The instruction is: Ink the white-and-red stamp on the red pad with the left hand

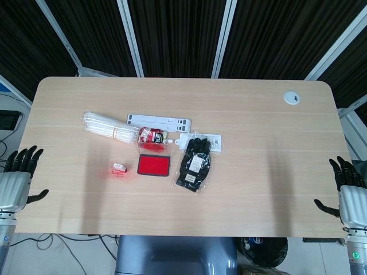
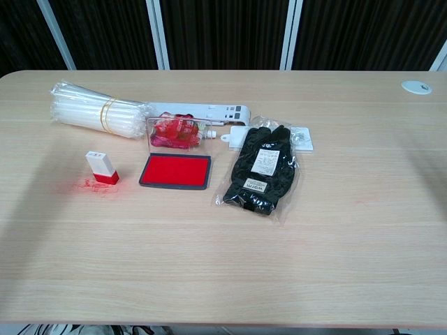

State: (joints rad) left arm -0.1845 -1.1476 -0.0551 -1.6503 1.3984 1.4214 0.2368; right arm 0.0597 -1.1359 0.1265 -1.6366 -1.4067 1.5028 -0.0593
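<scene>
Head view: the stamp (image 1: 119,169) stands upright left of centre on the worktop (image 1: 258,189), just beside the red pad (image 1: 153,165), whose lid is open. The left robot hand (image 1: 17,180) hangs off the left edge and the right robot hand (image 1: 350,195) off the right edge, both empty with fingers spread. Packaged black gloves (image 1: 194,164) lie right of the pad.

The table (image 2: 349,279) is showing a pale wood-grain top with a smooth, matt finish, and the red pad (image 2: 175,171) is lying matt and felt-like inside a dark plastic frame in front of its open clear, glossy lid. The black gloves (image 2: 262,174) are looking like knitted cloth inside shiny, crinkled clear film bearing a paper label, and the white-and-red stamp (image 2: 102,167) is looking like smooth plastic.
</scene>
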